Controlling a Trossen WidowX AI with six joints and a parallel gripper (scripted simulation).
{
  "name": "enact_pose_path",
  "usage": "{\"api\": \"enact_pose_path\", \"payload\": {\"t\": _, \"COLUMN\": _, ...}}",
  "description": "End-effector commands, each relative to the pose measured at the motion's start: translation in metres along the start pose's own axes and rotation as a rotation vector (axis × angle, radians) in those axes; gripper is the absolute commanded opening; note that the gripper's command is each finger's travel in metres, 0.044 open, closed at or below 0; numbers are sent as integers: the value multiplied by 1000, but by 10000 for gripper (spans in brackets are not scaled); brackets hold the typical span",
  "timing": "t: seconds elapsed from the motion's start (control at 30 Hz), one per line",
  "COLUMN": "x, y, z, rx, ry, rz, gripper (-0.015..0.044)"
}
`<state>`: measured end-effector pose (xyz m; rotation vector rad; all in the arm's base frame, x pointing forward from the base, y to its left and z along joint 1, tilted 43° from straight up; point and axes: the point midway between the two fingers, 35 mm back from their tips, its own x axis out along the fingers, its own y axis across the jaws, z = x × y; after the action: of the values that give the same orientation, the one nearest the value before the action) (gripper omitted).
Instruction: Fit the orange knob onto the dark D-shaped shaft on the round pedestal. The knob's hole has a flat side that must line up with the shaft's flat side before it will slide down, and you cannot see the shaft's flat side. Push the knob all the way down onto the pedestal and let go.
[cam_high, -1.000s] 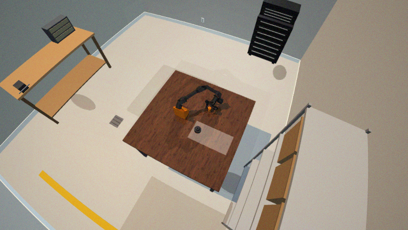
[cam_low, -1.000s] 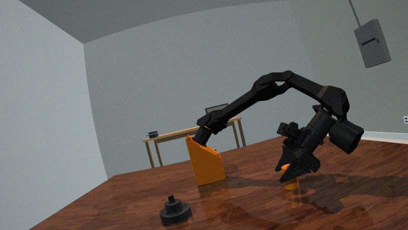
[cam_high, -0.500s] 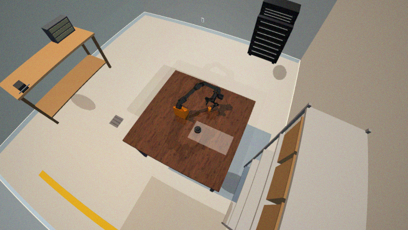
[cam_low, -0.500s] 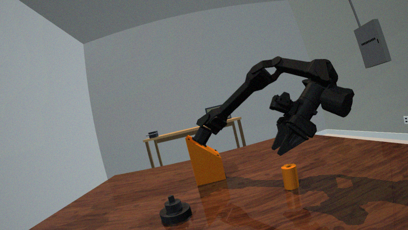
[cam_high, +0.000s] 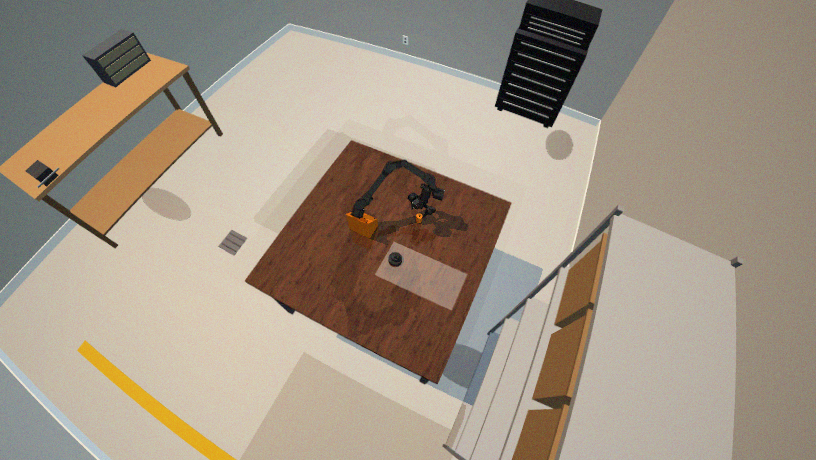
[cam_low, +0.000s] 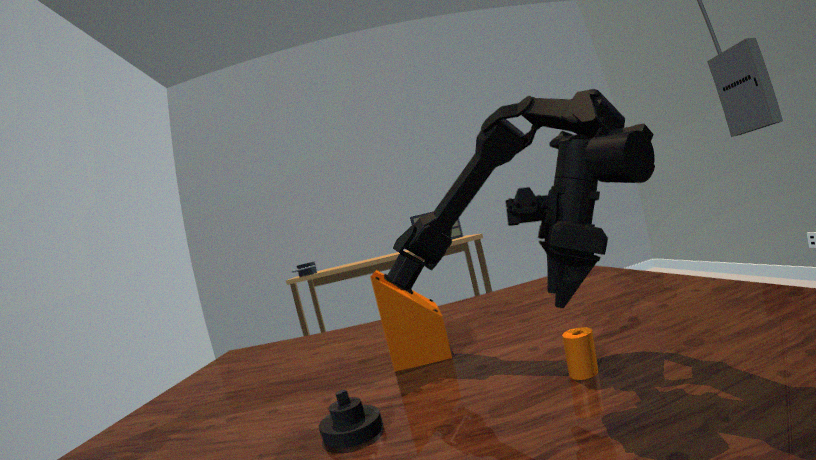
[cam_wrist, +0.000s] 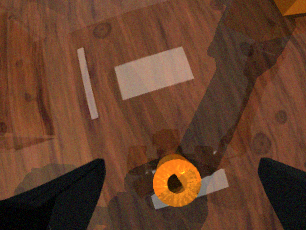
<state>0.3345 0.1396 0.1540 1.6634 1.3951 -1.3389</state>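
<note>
The orange knob (cam_high: 418, 218) (cam_low: 581, 354) (cam_wrist: 191, 188) stands upright on the table, its hole facing up; in the wrist view the hole shows a flat side. My gripper (cam_low: 556, 300) (cam_wrist: 184, 167) is open and empty, pointing down above the knob. In the wrist view the knob's top lies between the two spread fingers, low in the picture, a little nearer the left finger. The dark round pedestal (cam_high: 394, 261) (cam_low: 350, 433) stands apart from the knob, with the bare shaft (cam_low: 342, 398) upright on its stepped top. The shaft's flat side cannot be made out.
The arm's orange base block (cam_high: 361, 226) (cam_low: 414, 337) stands on the wooden table (cam_high: 320, 245) (cam_low: 200, 400), behind the pedestal in the exterior view. A pale rectangle (cam_high: 440, 285) shows on the table beside the pedestal. Pale patches and the arm's shadow surround the knob in the wrist view.
</note>
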Motion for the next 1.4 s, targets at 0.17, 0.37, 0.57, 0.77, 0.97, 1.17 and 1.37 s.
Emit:
{"api": "enact_pose_path", "payload": {"t": 0.17, "x": -17, "y": 1, "z": 0, "rx": -11, "ry": 401, "rz": -7, "gripper": 440}}
{"api": "enact_pose_path", "payload": {"t": 0.37, "x": -17, "y": 1, "z": 0, "rx": -11, "ry": 401, "rz": -7, "gripper": 440}}
{"api": "enact_pose_path", "payload": {"t": 0.57, "x": -17, "y": 1, "z": 0, "rx": -153, "ry": 401, "rz": 22, "gripper": 440}}
{"api": "enact_pose_path", "payload": {"t": 0.77, "x": -18, "y": 1, "z": 0, "rx": -731, "ry": 386, "rz": 140, "gripper": 440}}
{"api": "enact_pose_path", "payload": {"t": 0.97, "x": -18, "y": 0, "z": 0, "rx": -1309, "ry": 346, "rz": 258, "gripper": 440}}
{"api": "enact_pose_path", "payload": {"t": 1.17, "x": -18, "y": 0, "z": 0, "rx": -1719, "ry": 301, "rz": 343, "gripper": 440}}
{"api": "enact_pose_path", "payload": {"t": 1.37, "x": -17, "y": 1, "z": 0, "rx": -1834, "ry": 286, "rz": 366, "gripper": 440}}
